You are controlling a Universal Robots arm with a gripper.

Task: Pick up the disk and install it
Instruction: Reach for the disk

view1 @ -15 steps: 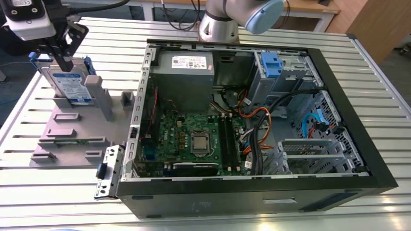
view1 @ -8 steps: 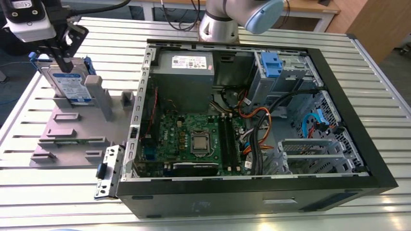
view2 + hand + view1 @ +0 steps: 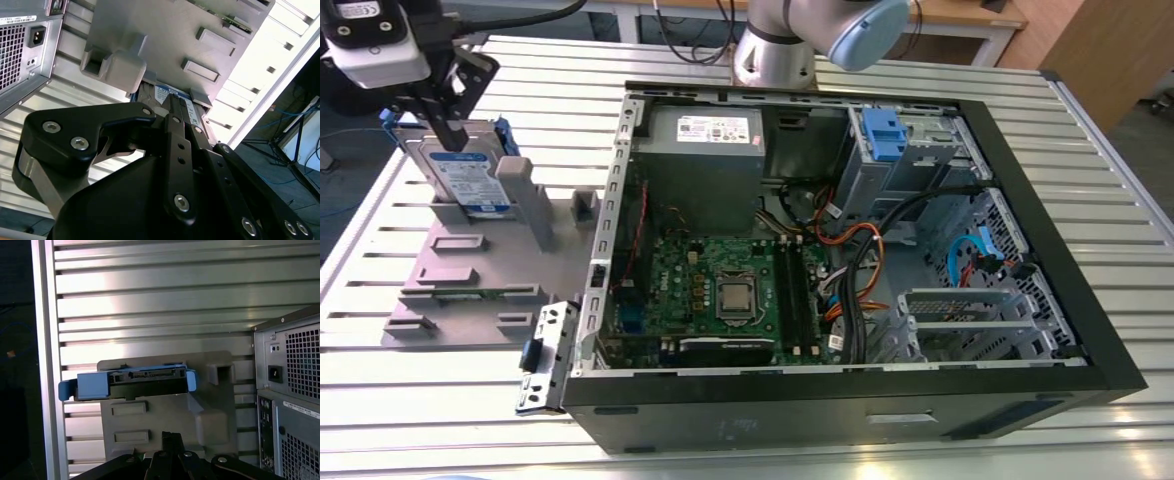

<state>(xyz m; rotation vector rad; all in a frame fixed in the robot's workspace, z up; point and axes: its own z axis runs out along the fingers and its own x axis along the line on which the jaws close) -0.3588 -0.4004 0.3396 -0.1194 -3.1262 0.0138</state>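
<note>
The disk (image 3: pixel 464 178), silver with a white-and-blue label and a blue frame, stands on edge in a slot of the grey holder block (image 3: pixel 467 285) at the exterior view's left. My gripper (image 3: pixel 452 142) comes down from above, its fingertips at the disk's upper edge with the two black fingers pressed together. In the second wrist view the fingers (image 3: pixel 176 107) point at the disk's label (image 3: pixel 162 94). The first wrist view has the disk (image 3: pixel 130 382) edge-on, connector side showing, beyond the gripper (image 3: pixel 170 437), which is shut with nothing between its fingers.
An open computer case (image 3: pixel 1067 250) lies on the slatted metal table, with motherboard, cables and power supply (image 3: pixel 700 150) inside. A drive bay with a blue latch (image 3: pixel 887 135) sits at its far right corner. A loose metal bracket (image 3: pixel 540 355) lies by the case's near left corner.
</note>
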